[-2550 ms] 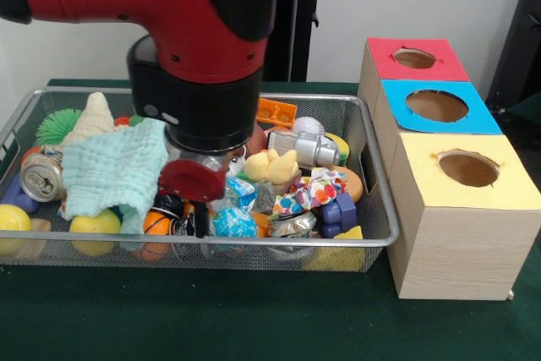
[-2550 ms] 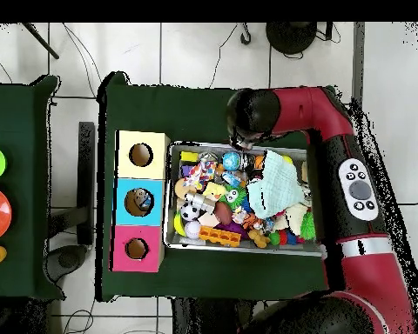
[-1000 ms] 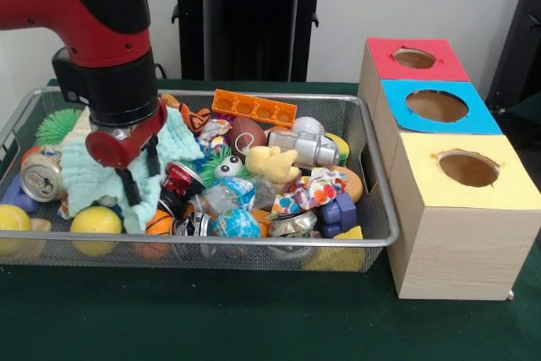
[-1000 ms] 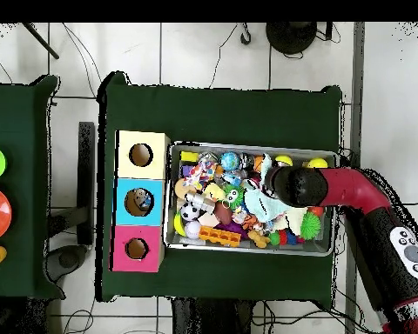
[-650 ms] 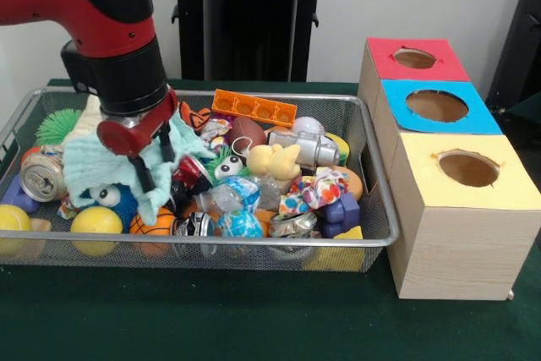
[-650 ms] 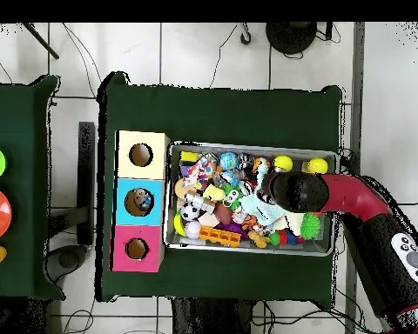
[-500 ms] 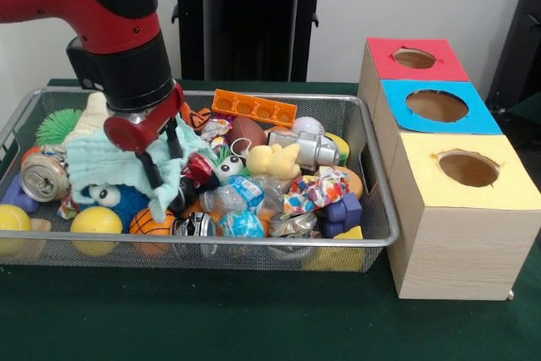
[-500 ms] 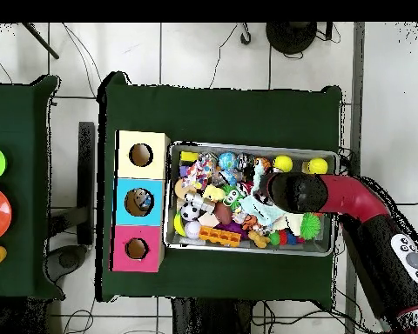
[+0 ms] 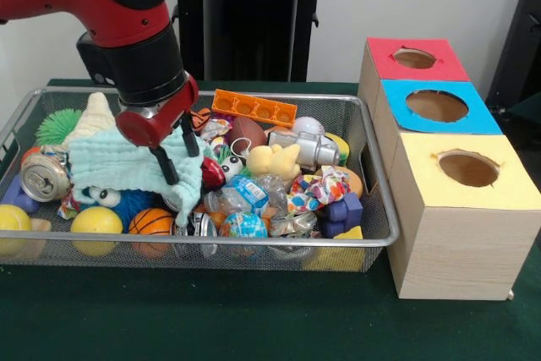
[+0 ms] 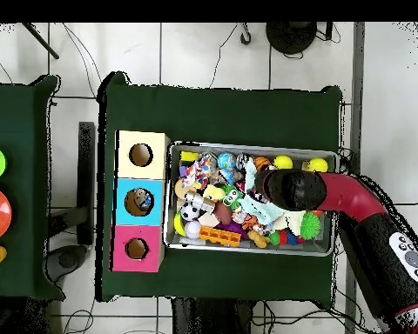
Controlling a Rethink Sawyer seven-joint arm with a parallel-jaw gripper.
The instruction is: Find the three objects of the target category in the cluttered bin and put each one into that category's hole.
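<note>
In the front view, the end effector is seen low in the bin, its two black fingers spread apart against the pale green cloth; a firm pinch cannot be confirmed. The searching step is judged to be in hand, and a clear target must be exposed next. The bin's long axis runs from 9 to 3 o'clock on the tabletop, and the blue-framed hole lies at 3 o'clock, facing up.

In the overhead view, the end effector is hidden under the arm. The bin sits at 3 o'clock of the hole.
</note>
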